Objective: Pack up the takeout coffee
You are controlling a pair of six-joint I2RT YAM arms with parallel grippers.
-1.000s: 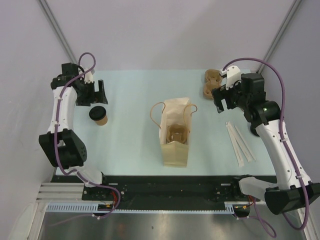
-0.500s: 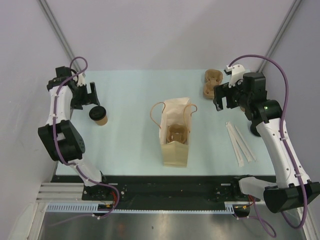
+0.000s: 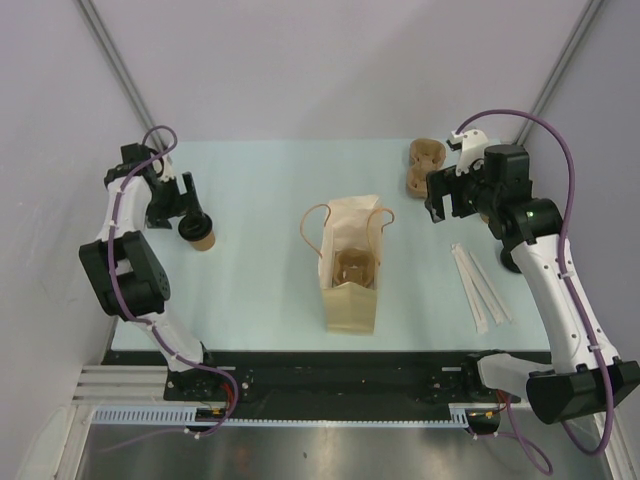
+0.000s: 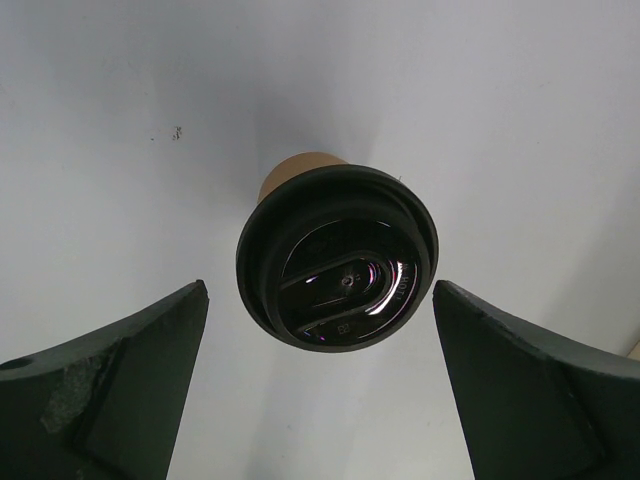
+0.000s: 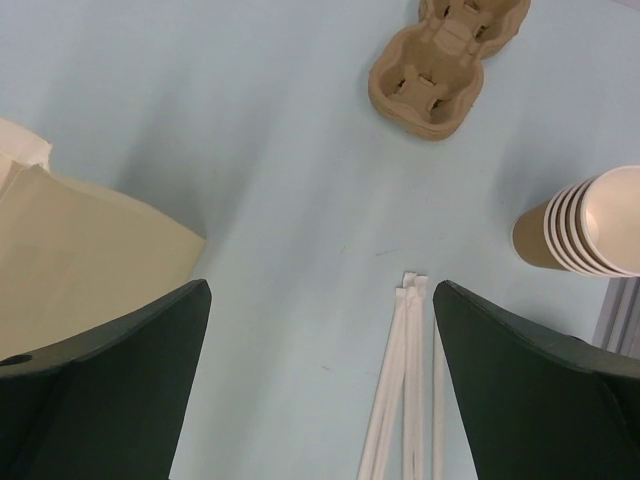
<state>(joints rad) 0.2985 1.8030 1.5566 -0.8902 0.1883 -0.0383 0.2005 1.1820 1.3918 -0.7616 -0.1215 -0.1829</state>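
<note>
**At the table's left edge: lidded coffee under your open left claw**

On the pale blue table (image 3: 262, 185), well to the left of the bag, the takeout coffee (image 3: 199, 233) stands upright. It is a brown paper cup with a black lid on it. Your left gripper (image 3: 186, 206) hangs right over it with its fingers spread wide. In the left wrist view the lid sits between the two dark fingers (image 4: 130, 375) with a clear gap on each side, so nothing is gripped and neither finger touches the cup. You cannot tell from these views how far above the lid the fingertips are.

The tan paper bag (image 3: 351, 285) stands open in the middle of the table, its twisted handles standing up at its left and right sides. Something brown sits inside it, too indistinct to name.

Your right gripper (image 3: 441, 204) is held above the table's far right part, also wide open and empty; its wrist view shows white wrapped straws on the table between the fingers. Below it that view shows a moulded pulp cup carrier (image 5: 446, 62) lying flat, a stack of brown paper cups (image 5: 588, 226), white inside, near the right edge, and the white wrapped straws (image 5: 404, 405) lying together. A corner of the bag shows at that view's left edge, apart from the rest.
</note>
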